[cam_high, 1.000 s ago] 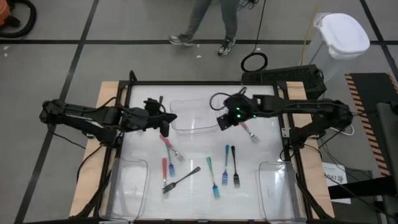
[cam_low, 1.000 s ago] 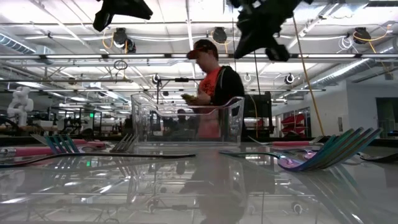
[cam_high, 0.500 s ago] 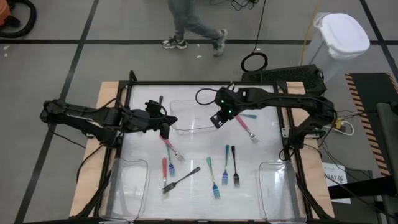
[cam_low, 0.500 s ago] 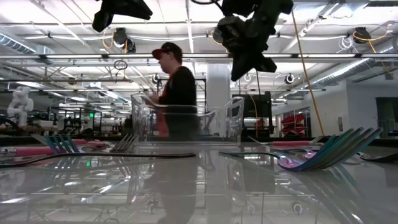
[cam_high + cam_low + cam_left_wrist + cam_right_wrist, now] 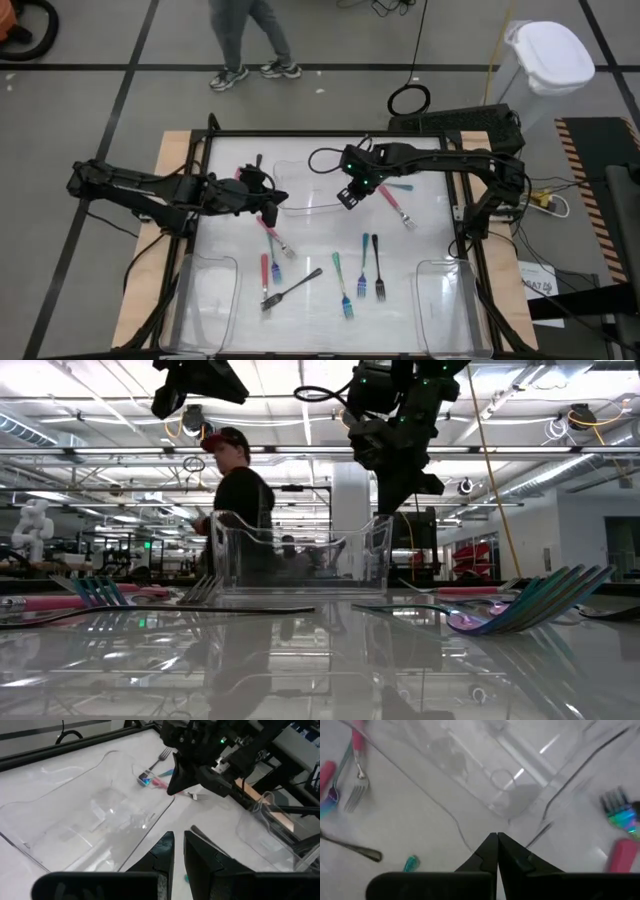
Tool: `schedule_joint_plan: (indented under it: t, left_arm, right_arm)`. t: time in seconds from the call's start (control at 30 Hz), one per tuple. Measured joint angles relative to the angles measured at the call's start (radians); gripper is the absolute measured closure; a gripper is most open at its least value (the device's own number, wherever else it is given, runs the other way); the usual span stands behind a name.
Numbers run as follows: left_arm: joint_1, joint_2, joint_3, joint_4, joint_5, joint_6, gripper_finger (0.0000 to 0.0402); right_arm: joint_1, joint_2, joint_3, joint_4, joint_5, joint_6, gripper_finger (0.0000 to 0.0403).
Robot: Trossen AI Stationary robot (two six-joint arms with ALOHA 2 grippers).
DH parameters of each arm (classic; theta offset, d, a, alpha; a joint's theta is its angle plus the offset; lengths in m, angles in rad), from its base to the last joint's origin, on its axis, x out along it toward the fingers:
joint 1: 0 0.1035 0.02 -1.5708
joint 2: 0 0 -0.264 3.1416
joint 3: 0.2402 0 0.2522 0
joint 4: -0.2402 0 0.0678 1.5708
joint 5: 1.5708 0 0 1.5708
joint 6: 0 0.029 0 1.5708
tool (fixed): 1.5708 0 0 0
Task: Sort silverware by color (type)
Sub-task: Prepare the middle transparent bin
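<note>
1. Clear plastic trays [image 5: 300, 203], three counted from above: one far middle, one at each near corner. Silverware loose on the table [image 5: 310, 250] between them: three pink-handled forks [image 5: 270, 238], several teal-handled ones [image 5: 362, 262], two dark grey ones [image 5: 292, 288]. Left gripper [image 5: 268, 203] and right gripper [image 5: 347, 197] at opposite ends of the far tray.
2. Low down: forks flat either side of that tray, one person [image 5: 240, 500] behind.
3. Left wrist: fingers [image 5: 162, 852] nearly together, just a slit, nothing in it.
4. Right wrist: fingers [image 5: 490, 851] pressed together, empty, over the tray's corner.
</note>
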Motion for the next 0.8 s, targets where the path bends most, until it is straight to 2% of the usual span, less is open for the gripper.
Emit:
schedule_joint_plan:
  t: [0.27,0.8]
  left_arm:
    - [-0.002,0.019,0.0,0.006,0.031,-0.005,0.0359]
    - [-0.002,0.019,0.0,0.006,0.056,0.025,0.0359]
  right_arm:
    - [0.001,-0.001,0.0,-0.025,-0.003,0.009,0.0399]
    - [0.053,-0.008,-0.001,-0.065,-0.034,0.187,0.0399]
